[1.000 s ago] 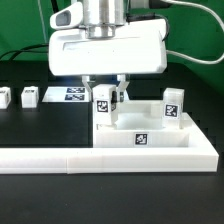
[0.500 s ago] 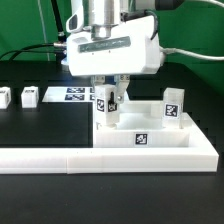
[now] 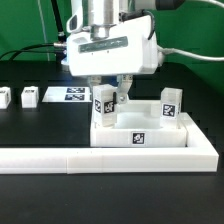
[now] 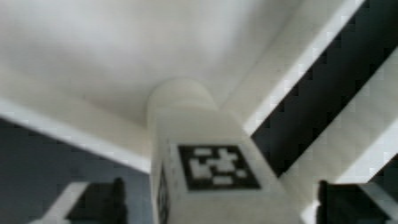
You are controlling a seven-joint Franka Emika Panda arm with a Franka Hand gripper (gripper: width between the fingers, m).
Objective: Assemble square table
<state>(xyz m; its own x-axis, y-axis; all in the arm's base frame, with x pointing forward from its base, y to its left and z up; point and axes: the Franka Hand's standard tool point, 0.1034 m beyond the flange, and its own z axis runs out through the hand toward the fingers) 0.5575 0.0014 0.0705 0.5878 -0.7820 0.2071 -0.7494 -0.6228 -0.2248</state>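
Note:
The white square table slab (image 3: 140,139) lies on the black table with a tag on its front side. One tagged white leg (image 3: 103,104) stands in its corner on the exterior view's left. A second leg (image 3: 172,107) stands in the corner on the right. My gripper (image 3: 109,101) hangs straight over the left leg, with a finger on each side of it. In the wrist view the leg (image 4: 210,150) sits between the dark fingers (image 4: 102,200) with a gap on both sides, so the gripper (image 4: 217,205) is open around it.
Two loose leg blocks (image 3: 29,97) (image 3: 3,97) lie at the exterior view's left. The marker board (image 3: 70,94) lies behind them. The long white L-shaped rail (image 3: 100,156) runs along the front and up the slab's right side.
My gripper has turned about its vertical axis over the left leg, from square-on to angled. It has stayed over that leg. The slab and its right leg have shifted slightly to the exterior view's left.

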